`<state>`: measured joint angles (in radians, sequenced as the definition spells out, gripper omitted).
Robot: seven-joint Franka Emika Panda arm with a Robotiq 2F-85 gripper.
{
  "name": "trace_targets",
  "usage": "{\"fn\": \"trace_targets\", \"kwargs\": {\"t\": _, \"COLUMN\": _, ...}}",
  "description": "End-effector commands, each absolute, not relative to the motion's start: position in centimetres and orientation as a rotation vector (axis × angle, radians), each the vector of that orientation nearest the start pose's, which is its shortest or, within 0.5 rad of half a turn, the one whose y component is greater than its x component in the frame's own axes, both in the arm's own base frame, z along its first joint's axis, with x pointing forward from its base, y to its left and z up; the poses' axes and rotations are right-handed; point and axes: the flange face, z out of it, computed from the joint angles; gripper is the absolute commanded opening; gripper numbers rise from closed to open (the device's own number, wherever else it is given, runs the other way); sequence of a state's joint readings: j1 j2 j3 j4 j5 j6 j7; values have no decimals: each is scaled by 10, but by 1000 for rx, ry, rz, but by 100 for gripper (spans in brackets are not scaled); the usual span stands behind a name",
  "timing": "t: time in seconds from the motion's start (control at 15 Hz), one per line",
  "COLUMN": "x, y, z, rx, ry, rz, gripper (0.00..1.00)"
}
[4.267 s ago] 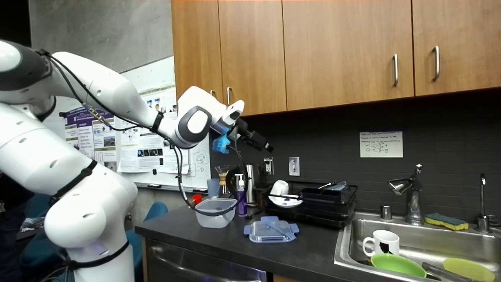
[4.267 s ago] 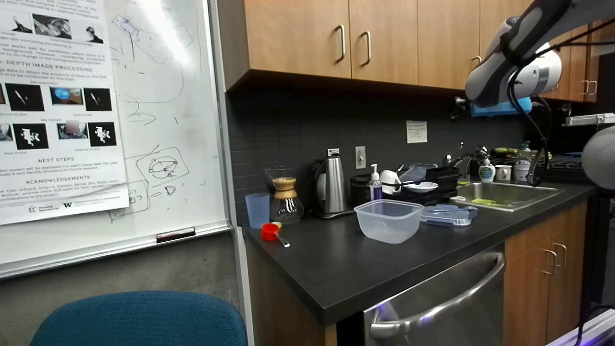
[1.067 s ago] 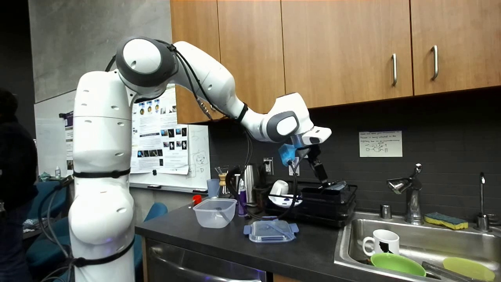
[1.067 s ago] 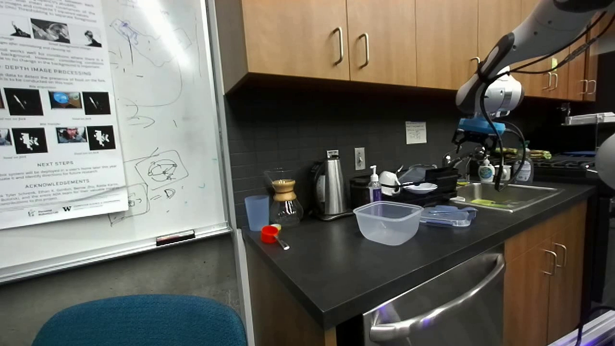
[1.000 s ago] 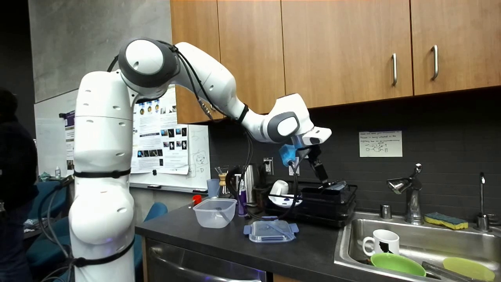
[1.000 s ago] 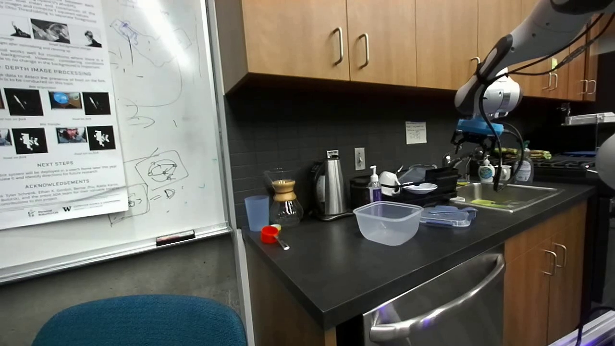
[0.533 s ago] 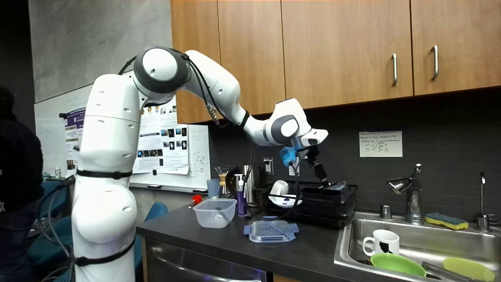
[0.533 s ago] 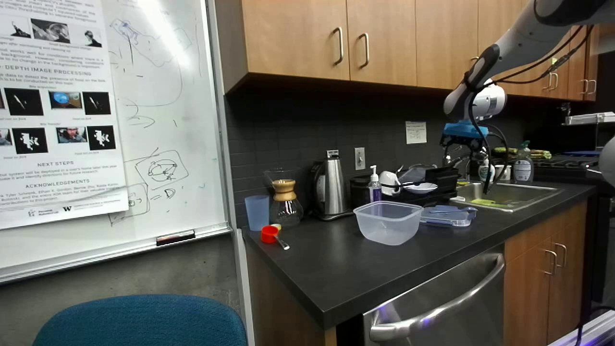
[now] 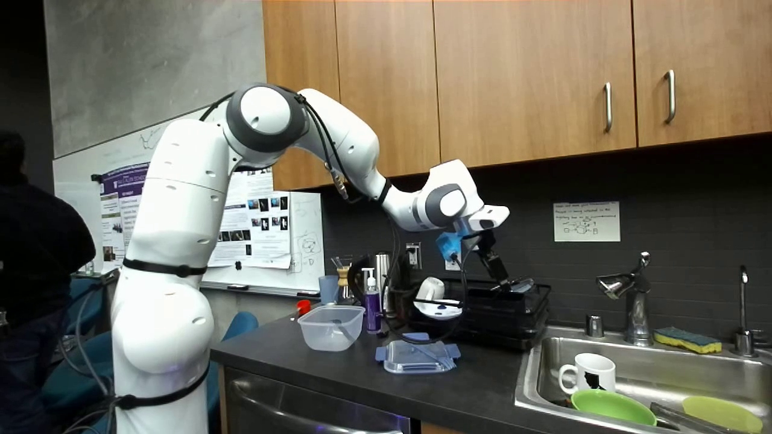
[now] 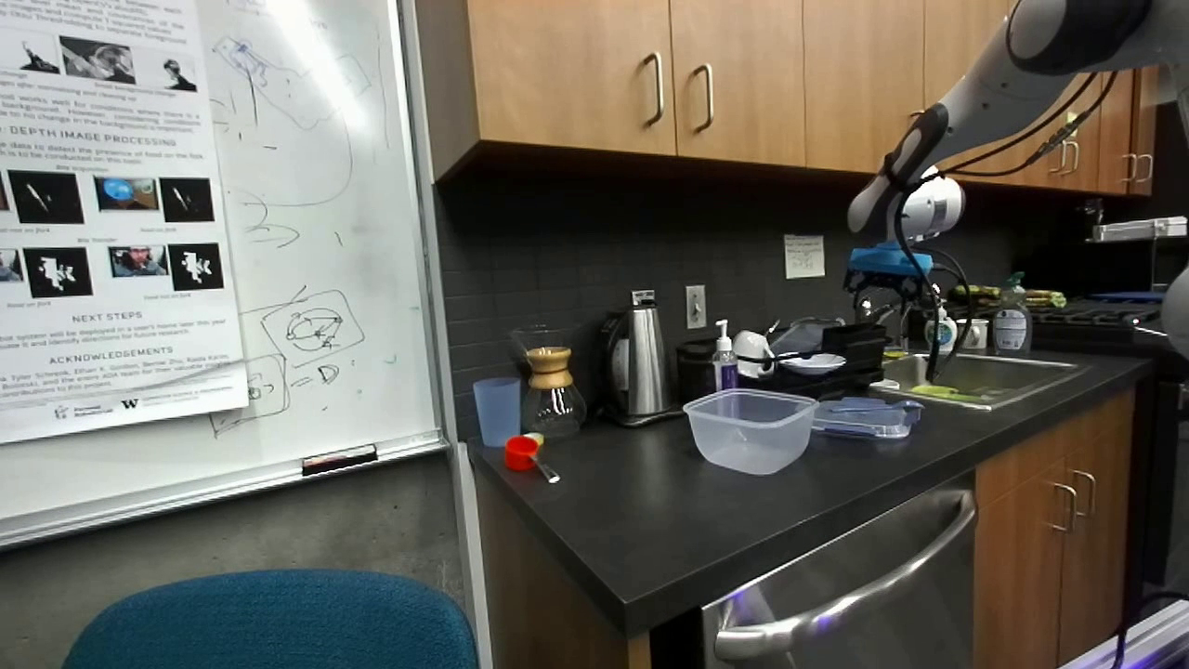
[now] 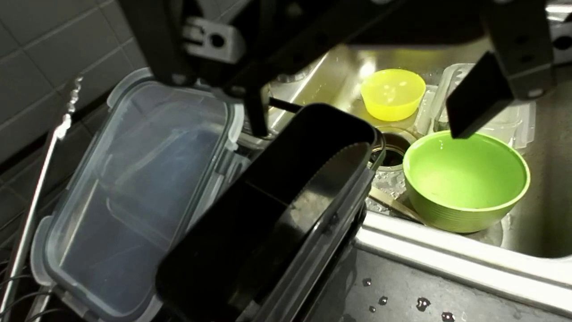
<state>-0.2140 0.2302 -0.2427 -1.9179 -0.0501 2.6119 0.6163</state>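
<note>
My gripper [image 11: 362,130] stands open over the black dish rack [image 9: 500,325], its fingers wide apart with nothing between them. In the wrist view a black rack compartment [image 11: 232,237] lies below the jaws, with a grey serrated-edged piece [image 11: 324,197] inside it. Beside it leans a clear container with clips [image 11: 143,192]. Past the compartment, a green bowl [image 11: 469,179] and a yellow bowl [image 11: 393,96] sit in the sink. In an exterior view the gripper [image 9: 502,278] is close to the rack's top; whether it touches anything there I cannot tell.
A white mug [image 9: 430,289] and white dish [image 9: 440,310] rest in the rack. Nearby stand a purple soap bottle [image 10: 725,362], a clear tub [image 10: 752,432], a flat lidded container [image 9: 417,355] and a kettle [image 10: 646,362]. Cabinets [image 9: 537,78] overhang; a faucet [image 9: 638,307] rises behind the sink.
Over several seconds the arm has swung across and lowered the gripper to the rack. During the last second it shifted slightly farther, with the elbow dropping. The jaws stayed open.
</note>
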Motion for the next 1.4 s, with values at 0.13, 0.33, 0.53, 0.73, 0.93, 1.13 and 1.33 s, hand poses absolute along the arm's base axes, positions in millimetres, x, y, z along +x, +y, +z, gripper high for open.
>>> {"fn": "trace_targets", "kwargs": {"t": 0.13, "x": 590, "y": -285, "z": 415, "rx": -2724, "ry": 1555, "rz": -690, "gripper": 69}}
{"fn": "trace_targets", "kwargs": {"t": 0.33, "x": 590, "y": -288, "z": 411, "rx": -2734, "ry": 1565, "rz": -681, "gripper": 46}}
{"fn": "trace_targets", "kwargs": {"t": 0.53, "x": 588, "y": -284, "z": 412, "rx": -2760, "ry": 1548, "rz": -695, "gripper": 20}}
{"fn": "trace_targets", "kwargs": {"t": 0.73, "x": 588, "y": -274, "z": 418, "rx": -2785, "ry": 1502, "rz": -722, "gripper": 1}}
{"fn": "trace_targets", "kwargs": {"t": 0.93, "x": 589, "y": -263, "z": 427, "rx": -2831, "ry": 1458, "rz": -753, "gripper": 29}}
{"fn": "trace_targets", "kwargs": {"t": 1.13, "x": 590, "y": -250, "z": 441, "rx": -2866, "ry": 1398, "rz": -799, "gripper": 39}}
{"fn": "trace_targets", "kwargs": {"t": 1.33, "x": 590, "y": -238, "z": 454, "rx": -2902, "ry": 1351, "rz": -848, "gripper": 58}}
